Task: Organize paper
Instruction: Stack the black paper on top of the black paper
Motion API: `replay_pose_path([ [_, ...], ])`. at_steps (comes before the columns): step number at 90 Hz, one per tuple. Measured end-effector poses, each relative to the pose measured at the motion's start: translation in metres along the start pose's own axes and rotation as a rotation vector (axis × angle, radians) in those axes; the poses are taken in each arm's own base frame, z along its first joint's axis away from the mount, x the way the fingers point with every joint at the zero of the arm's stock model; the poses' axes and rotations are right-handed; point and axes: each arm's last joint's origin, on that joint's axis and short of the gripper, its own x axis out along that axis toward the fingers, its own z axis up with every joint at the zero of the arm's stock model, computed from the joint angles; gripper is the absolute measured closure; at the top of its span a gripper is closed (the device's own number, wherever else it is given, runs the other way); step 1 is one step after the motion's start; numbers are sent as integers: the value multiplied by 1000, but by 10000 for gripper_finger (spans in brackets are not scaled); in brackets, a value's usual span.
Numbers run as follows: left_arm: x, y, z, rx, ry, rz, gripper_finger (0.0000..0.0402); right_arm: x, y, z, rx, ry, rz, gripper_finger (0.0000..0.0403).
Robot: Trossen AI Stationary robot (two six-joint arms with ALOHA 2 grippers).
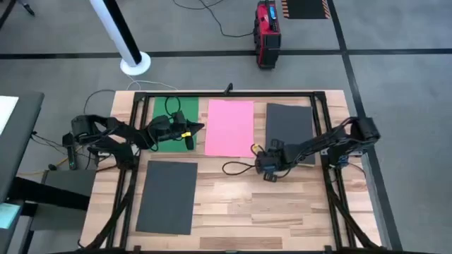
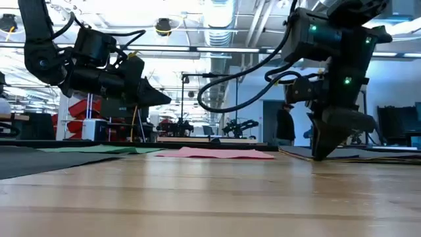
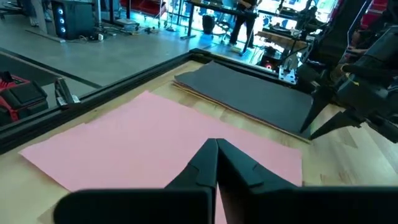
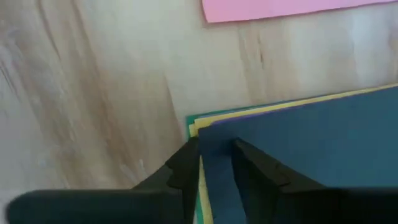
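Your right tool [image 4: 214, 158] is open at the corner of the thin, limp stack of paper [image 1: 289, 130] at the bench's far right; support its edge, while your left tool [image 3: 216, 163] hovers closed.

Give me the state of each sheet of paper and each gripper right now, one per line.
green sheet: flat, partly under the left arm
pink sheet: flat, alone
stack: dark grey on top, purple, yellow, green edges below
dark grey sheet: flat, alone
left gripper: shut, empty
right gripper: open, at the stack's corner
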Motion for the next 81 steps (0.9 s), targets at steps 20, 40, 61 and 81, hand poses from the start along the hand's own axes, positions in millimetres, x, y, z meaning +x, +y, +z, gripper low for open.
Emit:
replay_pose_path([
  [20, 0, 0, 0, 0, 1, 0, 402, -18, -4, 1, 31, -51, 45, 399],
  [40, 0, 0, 0, 0, 1, 0, 402, -38, -8, 0, 71, -91, 159, 401],
  [61, 0, 0, 0, 0, 1, 0, 401, -60, -9, 5, 105, -128, 312, 402],
  [81, 2, -4, 3, 28, 8, -122, 401, -76, -11, 16, 118, -179, 355, 402],
])
